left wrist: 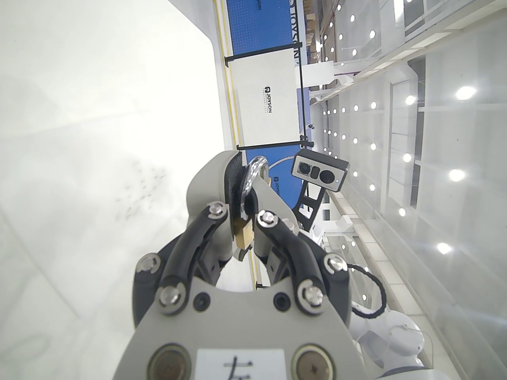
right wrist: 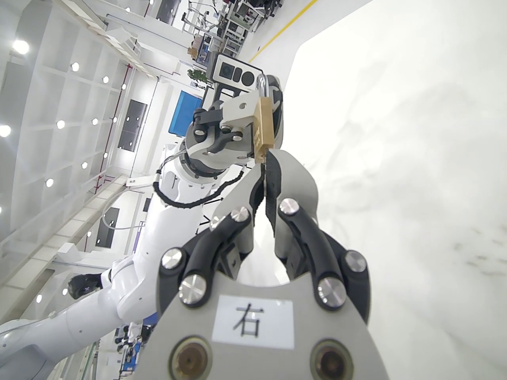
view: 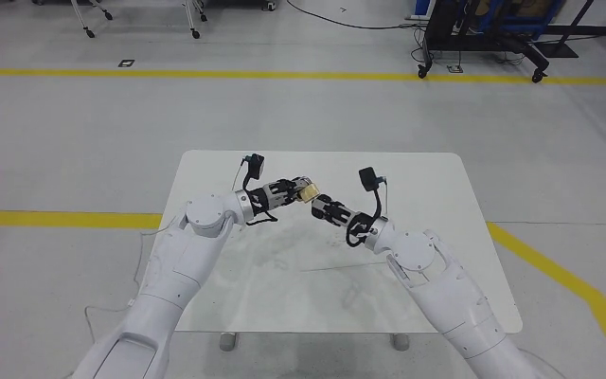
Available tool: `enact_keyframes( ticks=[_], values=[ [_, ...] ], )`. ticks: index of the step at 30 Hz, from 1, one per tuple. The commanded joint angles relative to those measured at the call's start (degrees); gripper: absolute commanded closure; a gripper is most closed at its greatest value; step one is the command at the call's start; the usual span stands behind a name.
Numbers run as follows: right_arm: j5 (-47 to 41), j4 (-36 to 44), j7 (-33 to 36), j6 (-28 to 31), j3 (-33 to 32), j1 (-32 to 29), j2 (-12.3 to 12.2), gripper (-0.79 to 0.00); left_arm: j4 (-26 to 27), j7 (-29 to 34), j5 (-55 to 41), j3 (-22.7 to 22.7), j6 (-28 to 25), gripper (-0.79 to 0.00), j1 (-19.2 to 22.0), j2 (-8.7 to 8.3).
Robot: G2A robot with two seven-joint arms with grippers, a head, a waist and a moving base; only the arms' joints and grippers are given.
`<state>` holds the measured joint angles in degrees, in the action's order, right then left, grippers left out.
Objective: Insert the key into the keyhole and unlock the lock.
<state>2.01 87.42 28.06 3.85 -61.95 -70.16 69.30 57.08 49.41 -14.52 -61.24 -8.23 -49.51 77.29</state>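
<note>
A brass padlock (view: 307, 192) with a silver shackle (left wrist: 255, 168) hangs in the air above the middle of the white table (view: 417, 180). My left gripper (left wrist: 247, 189) is shut on it, fingers flat against its sides. In the right wrist view the padlock (right wrist: 263, 126) stands on end with its keyhole end toward my right gripper (right wrist: 266, 160). That gripper is shut, its tips touching the padlock's keyhole end. The key is hidden between its pads. In the top view the right gripper (view: 327, 206) meets the padlock from the right.
Faint scuff marks (left wrist: 138, 195) dot the tabletop. Yellow floor lines (view: 284, 74) run behind and beside the table, and a dark wheeled rack (view: 483, 38) stands far back right.
</note>
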Motion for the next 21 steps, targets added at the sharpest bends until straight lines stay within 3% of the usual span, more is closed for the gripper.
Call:
enact_keyframes(
  ticks=[1,8,9,10,11,21],
  values=[
    [0.9,0.1,-0.5,-0.2,-0.1,0.0,0.0,0.0,-0.1,0.0,0.4,0.2,-0.2,0.0,0.1,0.01],
    [-0.1,-0.1,-1.4,-0.2,-0.3,-0.1,0.2,0.0,-0.4,0.0,-0.9,0.3,0.2,0.0,0.1,0.13],
    [-0.6,-0.1,-1.4,0.0,-0.3,-0.1,0.3,-0.182,-0.5,0.2,-1.7,0.3,0.4,0.0,0.0,0.17],
    [-0.8,-0.2,-1.3,0.2,-0.4,-0.1,0.3,-0.631,-0.7,0.3,-2.2,0.2,0.7,0.0,0.0,0.19],
    [-1.2,-0.2,-1.2,0.4,-0.5,-0.1,0.3,-0.785,-0.9,0.6,-2.7,0.2,1.1,0.0,0.1,0.23],
    [-2.6,-0.7,0.0,0.8,-0.8,-0.1,0.4,-0.785,-4.0,1.6,-6.5,0.1,3.5,0.0,1.1,0.6]
  ],
)
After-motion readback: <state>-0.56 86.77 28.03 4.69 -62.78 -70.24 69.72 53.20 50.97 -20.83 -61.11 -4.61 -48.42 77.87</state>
